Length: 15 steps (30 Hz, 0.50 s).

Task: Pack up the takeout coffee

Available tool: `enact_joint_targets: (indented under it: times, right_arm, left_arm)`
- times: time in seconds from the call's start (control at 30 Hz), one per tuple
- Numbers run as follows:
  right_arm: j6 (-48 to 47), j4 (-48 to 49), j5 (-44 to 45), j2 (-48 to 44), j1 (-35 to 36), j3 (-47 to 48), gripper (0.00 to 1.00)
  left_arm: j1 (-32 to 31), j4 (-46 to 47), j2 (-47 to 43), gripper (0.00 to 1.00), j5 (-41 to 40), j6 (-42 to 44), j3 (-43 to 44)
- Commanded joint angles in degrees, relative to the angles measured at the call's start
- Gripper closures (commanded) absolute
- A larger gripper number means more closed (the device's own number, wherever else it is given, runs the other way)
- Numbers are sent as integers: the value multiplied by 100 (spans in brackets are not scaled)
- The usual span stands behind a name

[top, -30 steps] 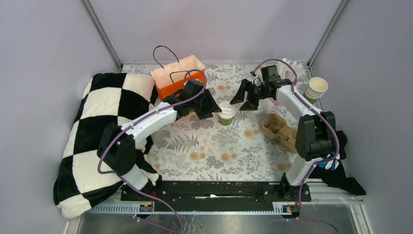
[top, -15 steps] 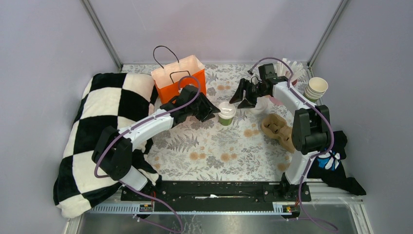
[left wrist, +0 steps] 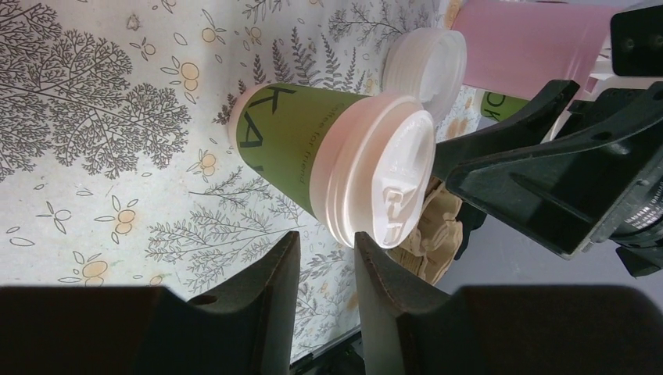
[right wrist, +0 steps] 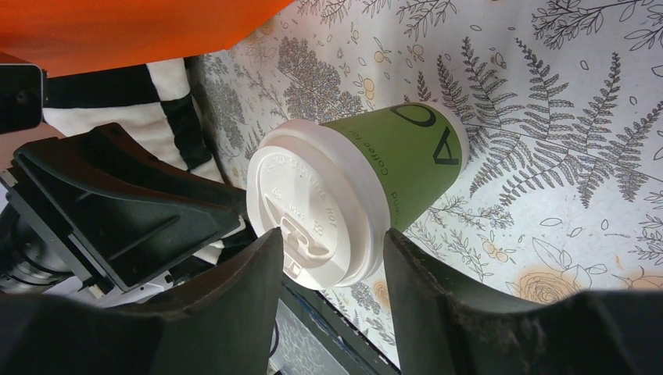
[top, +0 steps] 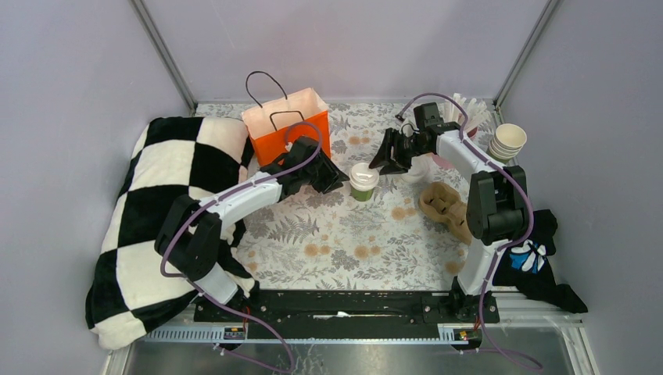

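- Green paper cup, white lid fitted, stands upright on the tabletop near the middle, between the two sets of jaws.
- Left jaws: set to a narrow gap, holding nothing. In the left wrist view both fingertips stop short of the lid rim and are not around the cup.
- Right jaws: spread wider, holding nothing. In the right wrist view the lid edge sits at the mouth of the gap, and contact cannot be confirmed there. The top view shows these jaws just beside the cup, apart from it.
- Carrier: lies on the tabletop to the right of the cup, apart from it. No cup stands in it.
- Bag: orange, stands open behind the left arm. Its contents are not visible.
- Spare lid: lies flat near the right jaws.
- Stack of lidless cups: stands at the right edge.
- Status, done: the cup is lidded and upright, so it appears ready to pack.
- Status, left: packing itself is not yet begun. The cup is neither gripped nor lifted, and it is not seated in a carrier hole.
- Judgement: the right jaws look better placed to grip. The left gap looks too narrow for the cup body and would need widening first.
- Whether the carrier then goes into the bag cannot be told.
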Motion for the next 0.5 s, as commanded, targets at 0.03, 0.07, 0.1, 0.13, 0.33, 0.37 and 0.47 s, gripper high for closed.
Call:
enact_joint_targets:
  times: [0.03,0.07,0.1,0.13,0.33,0.37,0.47]
  right_arm:
    - [-114,-39,-164,4,52,231,44]
    - [-110,-40,-164,3,48,232,45]
    - [-113,-40,-164,-2,47,232,45]
    - [-107,-40,-164,-6,43,239,45]
    - [-105,-37,-173,-8,54,240,47]
    - [-105,-32,-177,-20,56,240,47]
    - [-106,-35,-181,-13,60,240,48]
  left_arm:
    - [25,260,186,64,-72,82,142]
    - [29,259,212,63,-70,84,162]
    - [25,266,231,63,-69,97,164]
    - [26,270,255,63,-71,116,186]
    - [26,277,315,61,-102,228,264]
    - [24,260,303,60,-115,241,282]
    - [16,267,255,59,-151,281,278]
